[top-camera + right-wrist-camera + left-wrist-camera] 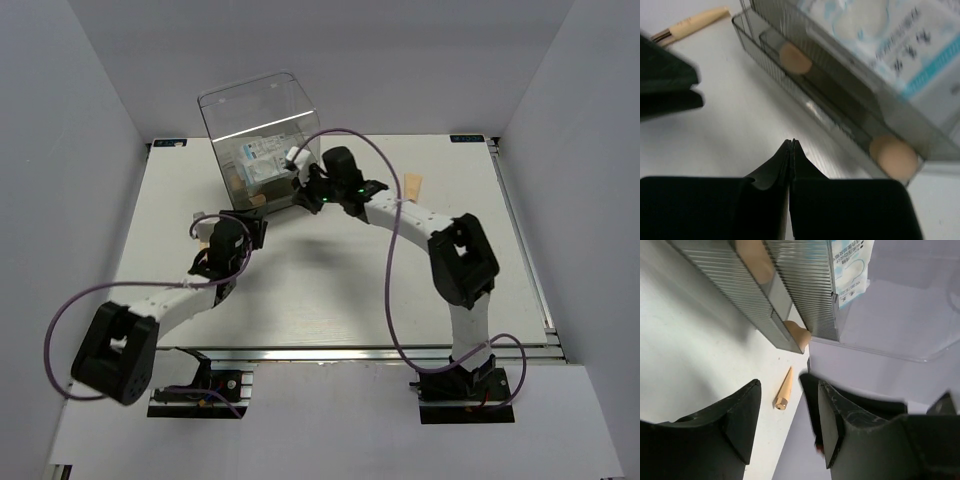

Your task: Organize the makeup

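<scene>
My left gripper (789, 384) stands open over the table with nothing between its fingers. A tan cone-shaped tube (784, 390) lies on the table well ahead of it, beyond the right end of the clear drawer box (258, 135). In the box's open drawer sit peach sponges (795, 57) (892, 155), and white-and-blue packets (890, 40) stand above them. My right gripper (791, 145) is shut and empty, low in front of the drawer. A thin tan stick (690, 22) lies on the table beyond the drawer's far end.
The drawer box stands at the back of the table, left of centre, with both grippers (250, 225) (303, 190) close to its front. A small tan item (413, 187) lies on the table just behind the right arm. Grey walls enclose the table.
</scene>
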You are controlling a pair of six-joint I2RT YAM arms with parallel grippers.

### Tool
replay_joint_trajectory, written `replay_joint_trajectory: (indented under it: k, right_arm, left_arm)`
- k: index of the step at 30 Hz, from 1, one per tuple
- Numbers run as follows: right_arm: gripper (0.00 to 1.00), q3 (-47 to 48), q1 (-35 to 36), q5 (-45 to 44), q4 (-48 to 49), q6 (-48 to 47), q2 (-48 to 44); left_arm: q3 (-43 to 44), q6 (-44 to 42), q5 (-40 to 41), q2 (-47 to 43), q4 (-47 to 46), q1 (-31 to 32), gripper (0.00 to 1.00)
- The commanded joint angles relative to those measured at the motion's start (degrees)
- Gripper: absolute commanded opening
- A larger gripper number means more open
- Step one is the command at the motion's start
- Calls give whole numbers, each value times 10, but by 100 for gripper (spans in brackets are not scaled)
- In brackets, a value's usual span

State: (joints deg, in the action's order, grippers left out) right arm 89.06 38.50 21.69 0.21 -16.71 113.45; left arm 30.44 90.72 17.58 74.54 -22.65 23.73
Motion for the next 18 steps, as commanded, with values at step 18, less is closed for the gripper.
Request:
replay_joint_trajectory:
  k: [18]
  right_arm:
    - [0, 123, 23, -153, 77, -92, 129]
  left_arm:
    - [-86, -3, 17, -100, 91, -2, 61]
